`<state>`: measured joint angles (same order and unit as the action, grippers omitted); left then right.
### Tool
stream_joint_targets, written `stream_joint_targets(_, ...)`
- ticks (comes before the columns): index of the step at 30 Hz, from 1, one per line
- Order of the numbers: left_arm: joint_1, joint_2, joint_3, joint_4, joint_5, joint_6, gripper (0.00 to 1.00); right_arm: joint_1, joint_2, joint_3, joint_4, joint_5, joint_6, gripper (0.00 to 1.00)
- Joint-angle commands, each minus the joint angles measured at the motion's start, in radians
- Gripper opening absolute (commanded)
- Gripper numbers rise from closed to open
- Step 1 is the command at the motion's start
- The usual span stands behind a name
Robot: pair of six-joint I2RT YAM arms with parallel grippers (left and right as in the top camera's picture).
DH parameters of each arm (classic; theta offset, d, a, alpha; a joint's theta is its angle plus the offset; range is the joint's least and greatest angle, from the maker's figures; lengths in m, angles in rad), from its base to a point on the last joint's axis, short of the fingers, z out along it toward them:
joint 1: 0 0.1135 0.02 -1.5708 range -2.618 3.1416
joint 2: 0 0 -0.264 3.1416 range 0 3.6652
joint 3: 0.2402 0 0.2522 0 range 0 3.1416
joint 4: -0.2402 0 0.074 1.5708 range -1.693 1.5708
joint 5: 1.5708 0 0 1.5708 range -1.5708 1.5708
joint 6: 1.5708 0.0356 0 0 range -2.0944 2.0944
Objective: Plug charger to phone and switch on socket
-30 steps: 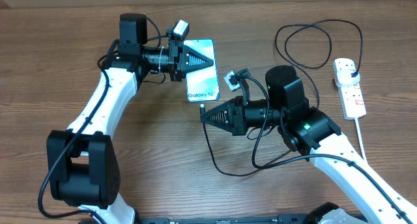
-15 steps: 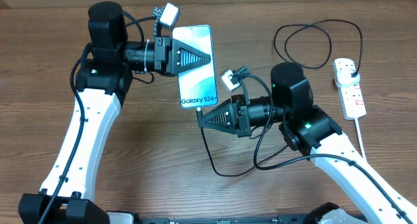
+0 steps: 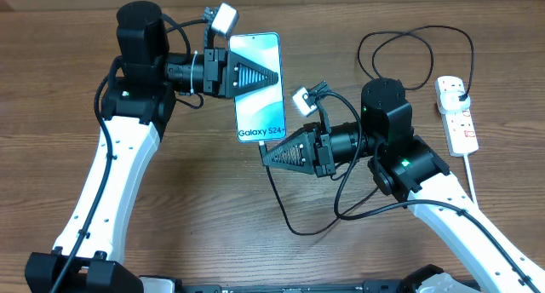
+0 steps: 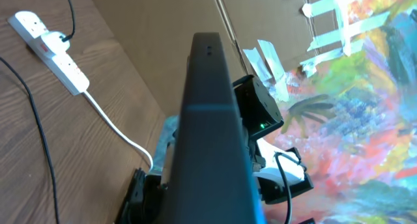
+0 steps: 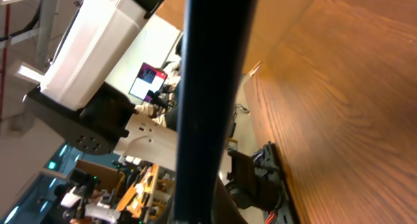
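My left gripper (image 3: 274, 75) is shut on the phone (image 3: 260, 110) and holds it above the table, screen up, with the "Galaxy S24" end toward the right arm. The phone fills the left wrist view edge-on (image 4: 212, 139) and shows as a dark bar in the right wrist view (image 5: 208, 87). My right gripper (image 3: 264, 153) is shut on the charger's connector end, just below the phone's lower edge. I cannot tell whether tip and phone touch. The black cable (image 3: 274, 195) trails away. Its white plug (image 3: 460, 93) sits in the white socket strip (image 3: 456, 114), which also shows in the left wrist view (image 4: 55, 48).
The charger cable makes a loop on the table at the back right (image 3: 415, 29) and another under the right arm. The strip's thick white cord (image 3: 471, 169) runs toward the front right and shows in the left wrist view (image 4: 124, 136).
My left arm has swung back and lifted the phone, which looks larger and sits a little to the left. My right gripper has followed and stays at the phone's lower edge.
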<state>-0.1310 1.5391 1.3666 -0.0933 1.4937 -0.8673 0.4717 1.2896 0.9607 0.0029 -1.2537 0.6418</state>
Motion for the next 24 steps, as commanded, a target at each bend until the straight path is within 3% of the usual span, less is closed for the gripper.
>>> stream_joint_targets(1, 0.000, -0.010, 0.010, 0.029, -0.030, -0.022, 0.04, -0.002, -0.015, 0.009, 0.002, -0.065, -0.001, 0.04)
stream_joint_targets(9, 0.006, -0.010, 0.010, 0.093, -0.020, -0.104, 0.04, -0.002, -0.015, 0.009, -0.001, -0.048, -0.006, 0.04)
stream_joint_targets(24, 0.006, -0.010, 0.010, 0.094, 0.007, -0.094, 0.04, -0.002, -0.015, 0.009, 0.020, 0.022, 0.002, 0.04)
